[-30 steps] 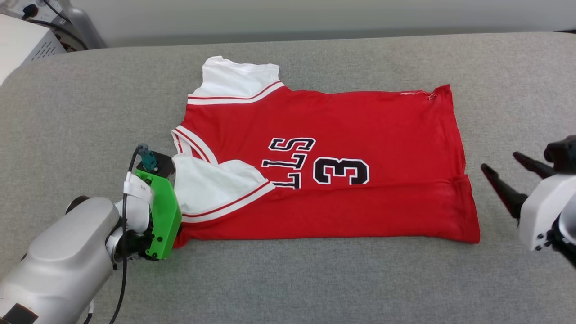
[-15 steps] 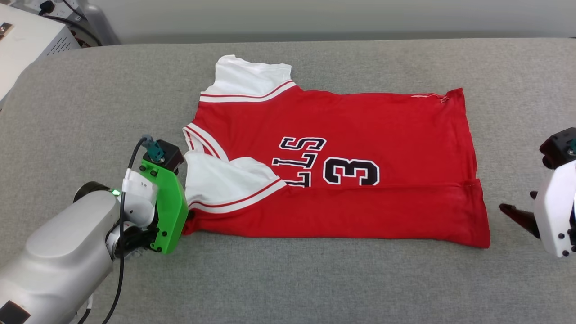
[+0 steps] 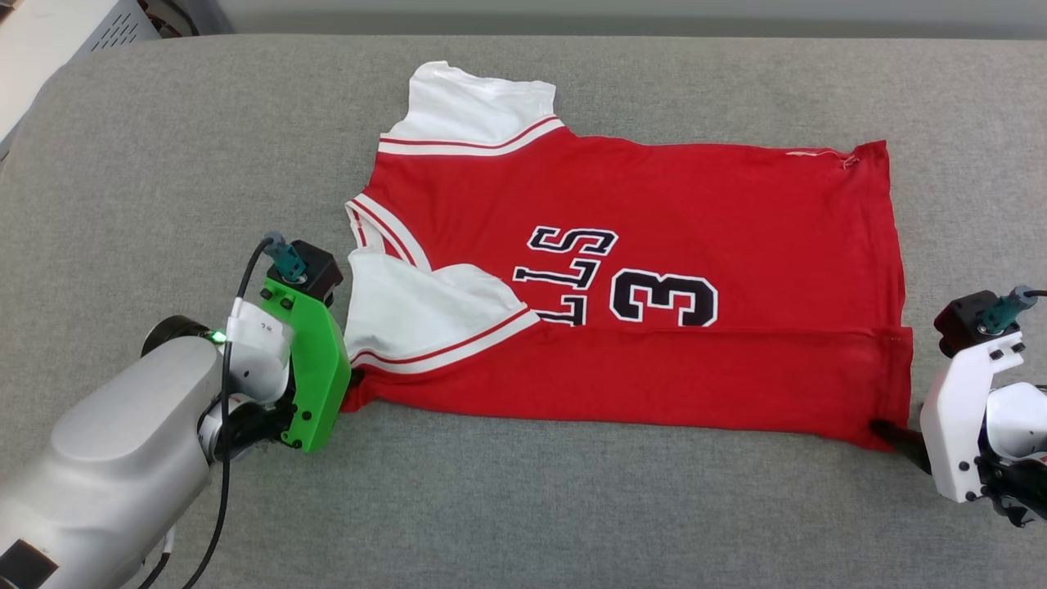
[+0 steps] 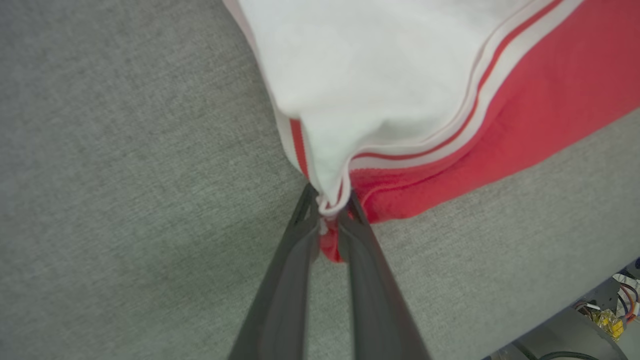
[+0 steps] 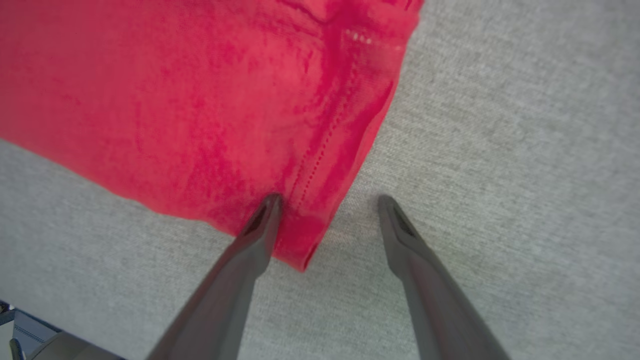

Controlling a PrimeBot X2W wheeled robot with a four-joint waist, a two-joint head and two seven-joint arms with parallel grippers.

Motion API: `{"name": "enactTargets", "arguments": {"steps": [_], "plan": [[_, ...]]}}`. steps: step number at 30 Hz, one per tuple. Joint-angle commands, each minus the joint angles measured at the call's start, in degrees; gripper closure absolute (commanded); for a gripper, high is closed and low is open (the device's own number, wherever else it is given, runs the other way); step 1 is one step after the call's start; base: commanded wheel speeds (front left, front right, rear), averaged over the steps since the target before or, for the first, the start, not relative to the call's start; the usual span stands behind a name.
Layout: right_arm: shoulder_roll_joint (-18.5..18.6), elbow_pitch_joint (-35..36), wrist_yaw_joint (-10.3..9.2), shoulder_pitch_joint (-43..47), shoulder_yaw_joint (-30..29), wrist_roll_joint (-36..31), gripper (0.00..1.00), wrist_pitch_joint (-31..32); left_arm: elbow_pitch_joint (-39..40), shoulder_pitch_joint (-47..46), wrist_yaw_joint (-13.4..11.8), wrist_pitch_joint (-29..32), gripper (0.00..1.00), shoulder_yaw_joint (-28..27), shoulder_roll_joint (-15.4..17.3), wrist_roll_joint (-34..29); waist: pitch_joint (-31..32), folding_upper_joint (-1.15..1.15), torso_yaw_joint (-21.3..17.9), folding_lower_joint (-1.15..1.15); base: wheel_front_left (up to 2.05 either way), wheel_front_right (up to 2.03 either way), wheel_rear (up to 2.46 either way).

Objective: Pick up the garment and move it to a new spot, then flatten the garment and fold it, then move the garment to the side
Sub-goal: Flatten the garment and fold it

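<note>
The garment [image 3: 654,204], a red jersey with white sleeves and black-and-white lettering, lies spread on the grey padded surface [image 3: 204,164], its near strip folded over. My left gripper [image 3: 352,380] sits at the near-left corner behind its green mount. In the left wrist view it [image 4: 327,200] is shut on the bunched white-and-red sleeve corner of the garment [image 4: 400,75]. My right gripper [image 3: 887,429] is at the near-right hem corner. In the right wrist view it [image 5: 328,200] is open, one finger over the red cloth [image 5: 200,100], the other over bare surface, the corner between them.
A pale equipment box [image 3: 49,33] stands beyond the surface's far-left corner. The padded surface's near edge drops off behind my left gripper, with wiring [image 4: 605,315] below it. Bare grey padding lies left of, right of and in front of the shirt.
The camera has shifted. My right gripper has come down from beside the shirt to its near-right hem corner, still open. My left gripper has kept its hold on the sleeve corner.
</note>
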State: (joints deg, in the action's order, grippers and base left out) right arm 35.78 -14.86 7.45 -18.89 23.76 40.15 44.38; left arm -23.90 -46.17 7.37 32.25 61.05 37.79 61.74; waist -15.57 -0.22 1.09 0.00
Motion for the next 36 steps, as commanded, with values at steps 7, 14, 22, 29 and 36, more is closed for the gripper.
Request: {"name": "enactTargets", "arguments": {"steps": [7, 14, 22, 29, 36], "plan": [[-1.19, -2.23, 0.03, 1.49, 3.41, 1.71, 1.0, -4.8, -0.95, 1.33, 0.12, -1.11, 1.0, -0.13, 0.58, 1.25, 1.53, 0.22, -0.86, 0.0, 0.0, 0.0, 0.0], [2.88, 1.09, 0.03, 1.81, 2.62, 3.27, 1.0, -8.83, -0.04, 4.14, 0.12, -1.69, 1.0, 0.0, 2.45, 3.26, 5.73, 0.22, -1.53, 0.0, 0.0, 0.0, 0.0], [7.45, 7.86, 0.03, 6.53, 0.21, 5.39, 1.0, -7.94, 5.12, 8.38, -0.08, -2.08, 1.0, 0.7, 5.61, 4.54, 8.81, 0.22, -1.84, 0.0, 0.0, 0.0, 0.0], [8.17, 10.95, 0.03, 11.54, -2.65, 5.86, 1.0, -6.14, 9.74, 11.87, -1.46, -2.22, 1.0, 1.67, 6.78, 5.21, 8.5, 0.22, -2.04, 0.0, 0.0, 0.0, 0.0], [5.41, 9.93, 0.03, 12.03, -2.11, 3.6, 1.0, -5.04, 7.87, 13.03, -2.73, -2.32, 1.0, 2.39, 5.55, 5.15, 5.97, 0.22, -2.55, 0.0, 0.0, 0.0, 0.0]]}}
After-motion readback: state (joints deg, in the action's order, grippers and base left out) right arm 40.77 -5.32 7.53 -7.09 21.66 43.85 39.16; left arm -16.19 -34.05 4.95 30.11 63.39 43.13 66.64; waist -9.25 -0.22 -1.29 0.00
